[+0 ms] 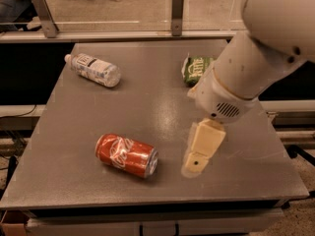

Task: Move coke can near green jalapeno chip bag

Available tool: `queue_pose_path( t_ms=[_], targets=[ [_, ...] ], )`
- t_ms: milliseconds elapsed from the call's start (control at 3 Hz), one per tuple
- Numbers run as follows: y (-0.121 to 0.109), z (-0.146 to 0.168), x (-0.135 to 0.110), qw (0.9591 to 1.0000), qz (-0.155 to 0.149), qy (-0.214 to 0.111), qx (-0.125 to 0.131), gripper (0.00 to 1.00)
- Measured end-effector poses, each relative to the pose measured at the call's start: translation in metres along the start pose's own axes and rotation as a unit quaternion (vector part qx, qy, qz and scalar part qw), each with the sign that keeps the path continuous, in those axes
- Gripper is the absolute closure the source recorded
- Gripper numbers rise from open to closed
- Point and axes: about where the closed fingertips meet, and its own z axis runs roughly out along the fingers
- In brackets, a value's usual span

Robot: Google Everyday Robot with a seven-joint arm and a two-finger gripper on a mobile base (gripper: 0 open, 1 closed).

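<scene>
In the camera view, the coke can [127, 155] is lying on its side on the grey table [147, 107], near the front edge and a little left of the middle, its silver end facing right and toward the front. Everything else is placed from that can.

Just to the right of the can, and apart from it, the gripper [196, 162] is hanging over the table surface. It is a cream-coloured piece pointing down and slightly left, with its tip at about the can's level. Whether it is open or closed I cannot tell from this angle. Nothing seems to be held in it, and the can is resting free on the table.

Above and to the right of the can, the white arm [256, 68] is filling the upper right corner and covering part of the green jalapeno chip bag [193, 69]. The bag is lying flat toward the far side of the table, well apart from the can, with only its left part showing.

Beyond the can and to its left, a clear plastic bottle [93, 69] with a white label is lying on its side near the far left corner — also well apart from the can.

Beyond the table, a metal rail with upright posts [177, 11] is running across the frame.
</scene>
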Motion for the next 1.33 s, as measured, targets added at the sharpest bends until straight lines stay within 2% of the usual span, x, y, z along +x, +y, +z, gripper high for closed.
queue_pose_path(
  t_ms=[333,667,1000,1333],
  targets=[
    [0.019,0.031,-0.023,0.9995,0.018,-0.009,-0.026,0.00],
    [0.032,0.050,-0.041,0.9979,0.044,-0.013,-0.045,0.00],
    [0.044,0.059,-0.059,0.9959,0.073,-0.017,-0.051,0.00],
    [0.052,0.071,-0.070,0.9935,0.103,-0.018,-0.046,0.18]
  ],
)
